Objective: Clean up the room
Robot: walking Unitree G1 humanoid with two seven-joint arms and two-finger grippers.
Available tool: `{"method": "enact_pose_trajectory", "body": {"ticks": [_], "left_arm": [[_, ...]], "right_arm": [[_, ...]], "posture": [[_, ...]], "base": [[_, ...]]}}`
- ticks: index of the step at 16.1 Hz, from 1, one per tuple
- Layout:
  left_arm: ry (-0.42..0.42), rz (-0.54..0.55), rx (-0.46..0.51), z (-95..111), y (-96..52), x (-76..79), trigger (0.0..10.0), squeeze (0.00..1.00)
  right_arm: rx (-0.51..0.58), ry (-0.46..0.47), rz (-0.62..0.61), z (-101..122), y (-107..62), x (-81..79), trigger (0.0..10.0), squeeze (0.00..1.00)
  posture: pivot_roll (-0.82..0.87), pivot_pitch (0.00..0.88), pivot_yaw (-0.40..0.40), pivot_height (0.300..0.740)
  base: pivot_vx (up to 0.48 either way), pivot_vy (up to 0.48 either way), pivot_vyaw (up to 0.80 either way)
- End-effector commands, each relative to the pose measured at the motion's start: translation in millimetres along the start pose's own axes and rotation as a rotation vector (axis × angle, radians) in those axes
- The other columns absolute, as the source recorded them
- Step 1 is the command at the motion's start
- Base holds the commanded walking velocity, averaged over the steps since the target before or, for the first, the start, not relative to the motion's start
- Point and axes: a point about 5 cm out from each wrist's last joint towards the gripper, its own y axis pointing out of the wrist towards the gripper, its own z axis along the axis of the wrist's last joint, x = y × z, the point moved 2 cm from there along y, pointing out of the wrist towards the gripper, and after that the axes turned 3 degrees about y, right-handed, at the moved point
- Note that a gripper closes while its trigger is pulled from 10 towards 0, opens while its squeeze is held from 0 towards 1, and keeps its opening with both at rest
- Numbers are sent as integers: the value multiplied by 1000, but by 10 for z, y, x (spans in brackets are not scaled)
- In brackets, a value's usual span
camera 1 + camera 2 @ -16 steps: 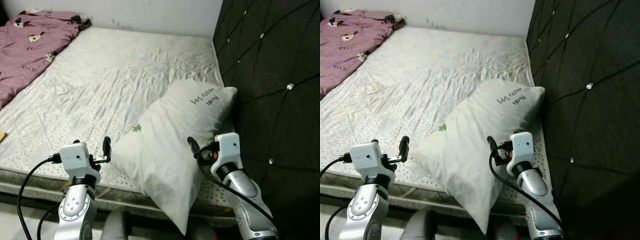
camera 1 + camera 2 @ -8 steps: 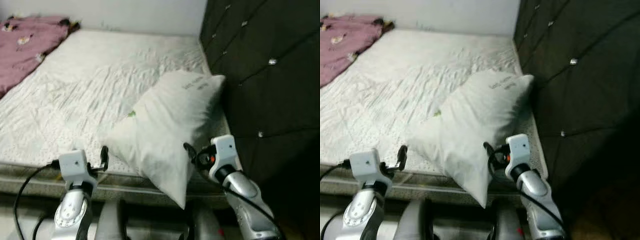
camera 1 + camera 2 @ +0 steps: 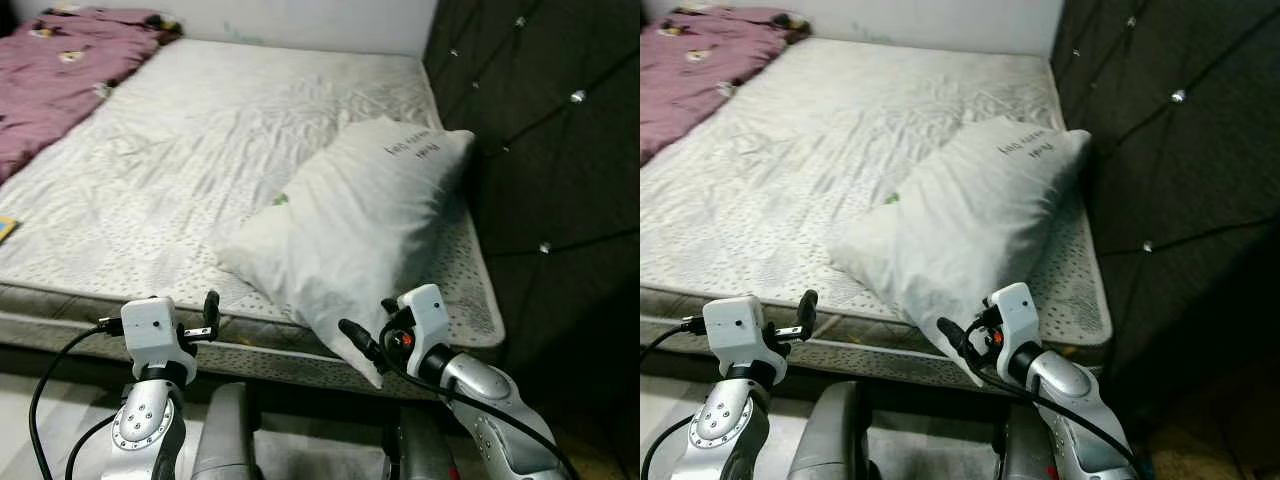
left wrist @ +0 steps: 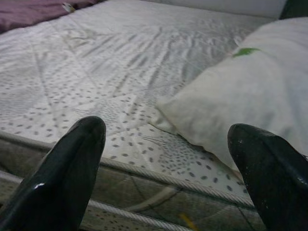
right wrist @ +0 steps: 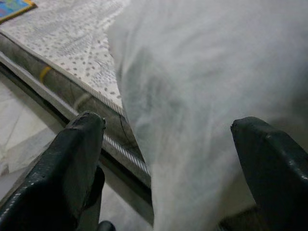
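- You see in front of you the bed, with its white dotted mattress (image 3: 180, 190) taking most of the scene; its near edge runs across just above both arms.
- On your right there is the dark padded headboard (image 3: 540, 150) with small shiny buttons; it stands upright along the right side of the mattress.
- The white pillow (image 3: 350, 225) lies on the right part of the mattress, near the headboard. It lies aslant: the end with dark writing is toward the headboard, and the lower corner hangs a little over the near edge of the bed.
- The purple blanket (image 3: 55, 60) with small prints is at the far left of the bed, well apart from the pillow.
- Your right gripper (image 5: 168, 159) is at the hanging corner of the pillow. Its two fingers are spread wide, one on each side of the fabric, and they do not hold anything.
- Your left gripper (image 4: 168, 168) is just before the near edge of the mattress, left of the pillow. Its fingers also are wide apart and hold nothing.
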Motion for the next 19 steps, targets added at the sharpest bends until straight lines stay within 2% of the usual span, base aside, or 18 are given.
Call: {"method": "enact_pose_trajectory", "body": {"ticks": [1, 2, 4, 7, 12, 14, 16, 19], "left_arm": [[9, -19, 8, 37, 11, 27, 10000, 0], [14, -26, 11, 45, 20, 43, 10000, 0], [15, -26, 11, 46, 22, 41, 10000, 0], [15, -26, 9, 46, 26, 43, 10000, 0], [10, -25, 4, 41, 39, 61, 10000, 0], [4, -21, 5, 54, 43, 74, 10000, 0], [-3, -39, -16, 52, 25, 103, 10000, 0], [35, -21, -82, -53, -89, 27, 10000, 0]], "right_arm": [[29, -3, 1, 128, 16, -6, 10000, 0], [21, -17, 12, 158, 50, -60, 10000, 0], [22, -12, -15, 196, 101, -67, 10000, 0], [-34, -2, -124, 219, 241, -16, 10000, 0], [-115, -13, -145, 130, 378, -79, 10000, 0], [-142, -27, -162, 99, 502, -128, 10000, 0], [-136, 3, -189, 120, 648, -199, 10000, 0], [-106, 25, -200, 210, 823, -330, 10000, 0]], "posture": [[31, 76, -7, 576], [34, 75, -6, 576], [38, 76, -6, 576], [41, 76, -8, 576], [46, 79, -15, 576], [60, 81, -18, 576], [78, 87, -21, 576], [104, 104, -23, 576]], "base": [[0, 0, 0], [0, 0, 0], [0, 0, 0], [0, 0, 0], [0, 0, 0], [0, 0, 0], [0, 0, 0], [0, 0, 0]]}}
